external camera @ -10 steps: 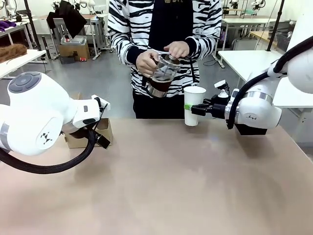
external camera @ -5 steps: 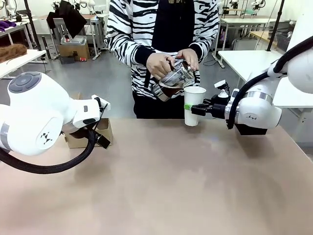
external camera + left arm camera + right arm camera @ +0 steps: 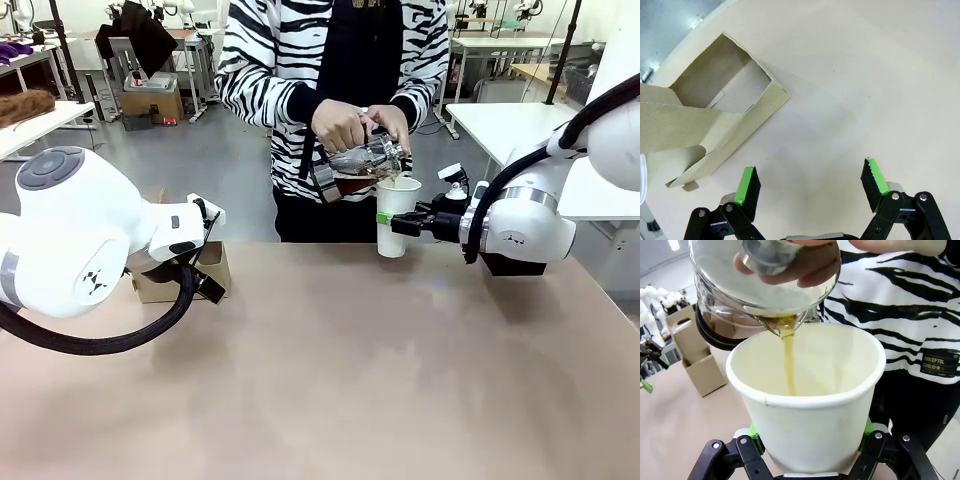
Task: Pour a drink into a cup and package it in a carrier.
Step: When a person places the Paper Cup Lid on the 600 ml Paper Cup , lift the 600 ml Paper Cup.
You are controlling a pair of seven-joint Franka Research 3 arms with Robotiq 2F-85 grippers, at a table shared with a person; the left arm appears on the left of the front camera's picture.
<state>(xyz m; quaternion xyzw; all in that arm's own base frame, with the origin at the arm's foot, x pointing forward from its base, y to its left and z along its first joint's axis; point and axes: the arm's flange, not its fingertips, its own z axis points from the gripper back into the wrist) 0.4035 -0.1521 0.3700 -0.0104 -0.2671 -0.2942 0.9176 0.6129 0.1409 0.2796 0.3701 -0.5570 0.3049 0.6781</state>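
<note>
Left hand (image 3: 810, 175) wide, right hand (image 3: 810, 431) tight

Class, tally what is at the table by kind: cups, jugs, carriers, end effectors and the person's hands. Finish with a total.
Cup: 1
Glass jug: 1
Carrier: 1
End effectors: 2, the left end effector and the right end effector
Person's hands: 2
Total: 7

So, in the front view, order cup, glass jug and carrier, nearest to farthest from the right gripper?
1. cup, held in the right gripper.
2. glass jug, tipped over its rim.
3. carrier, far off toward the robot's left side.
</note>
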